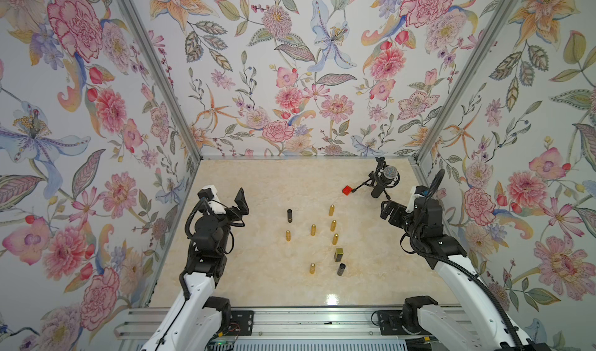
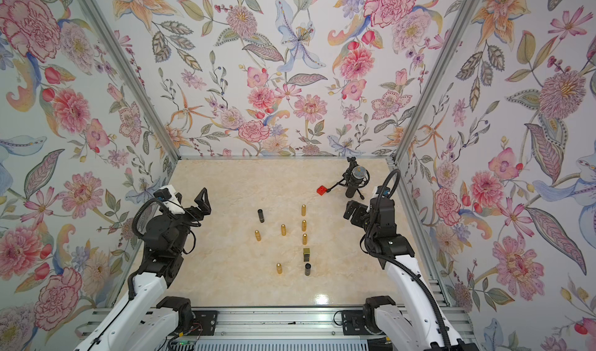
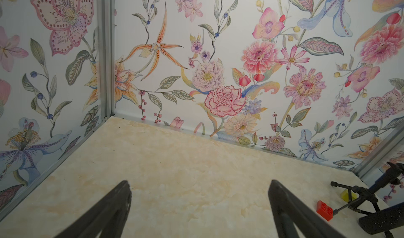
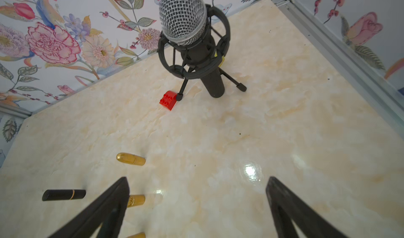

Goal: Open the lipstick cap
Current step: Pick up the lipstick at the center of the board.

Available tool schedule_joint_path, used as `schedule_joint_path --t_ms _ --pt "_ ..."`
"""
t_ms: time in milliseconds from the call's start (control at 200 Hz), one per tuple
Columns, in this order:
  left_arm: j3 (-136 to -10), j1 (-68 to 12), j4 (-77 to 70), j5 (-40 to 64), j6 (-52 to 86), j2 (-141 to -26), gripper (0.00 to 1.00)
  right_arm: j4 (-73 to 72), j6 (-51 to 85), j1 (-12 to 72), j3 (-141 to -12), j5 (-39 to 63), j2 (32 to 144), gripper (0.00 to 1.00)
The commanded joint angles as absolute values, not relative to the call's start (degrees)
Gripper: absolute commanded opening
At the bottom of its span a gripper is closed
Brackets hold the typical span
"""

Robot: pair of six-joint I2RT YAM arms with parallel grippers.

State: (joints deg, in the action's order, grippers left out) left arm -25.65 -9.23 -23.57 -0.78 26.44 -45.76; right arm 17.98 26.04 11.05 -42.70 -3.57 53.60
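With jaws apart and empty, the left gripper (image 3: pixel 199 182) hovered at the table's (image 1: pixel 258 178) 9 o'clock edge and the right gripper (image 4: pixel 196 179) at 3 o'clock, the lipsticks (image 1: pixel 313 229) standing mid-table between them, open surface toward 11 o'clock, a microphone (image 1: pixel 383 180) at 1 o'clock.

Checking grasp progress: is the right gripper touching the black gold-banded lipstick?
Apart. A top view shows a wide gap between the open right gripper and the black gold-banded lipstick.

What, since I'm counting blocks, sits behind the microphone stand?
A yellow block, partly covered by the microphone stand legs in the left wrist view. Neither top view shows it.
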Motion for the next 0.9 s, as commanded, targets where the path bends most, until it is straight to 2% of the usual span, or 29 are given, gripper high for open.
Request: schedule_joint_path --t_ms 0,300,545,896 --pt "-29.86 -14.64 -13.92 -1.49 24.78 -46.01 0.99 30.84 28.1 18.41 -47.84 -7.42 57.35 1.0" --pt "-35.94 -33.21 -0.54 -2.49 16.0 -51.16 0.99 46.23 35.94 36.74 -54.2 -9.18 64.81 1.0" --pt "-34.02 -44.73 0.71 1.14 11.91 -51.42 0.99 51.43 44.26 50.99 -54.76 -11.74 65.79 1.0" --pt "-30.98 -50.27 -0.8 3.82 13.53 -50.98 0.99 52.04 55.51 61.79 -54.31 -13.18 72.14 0.99"
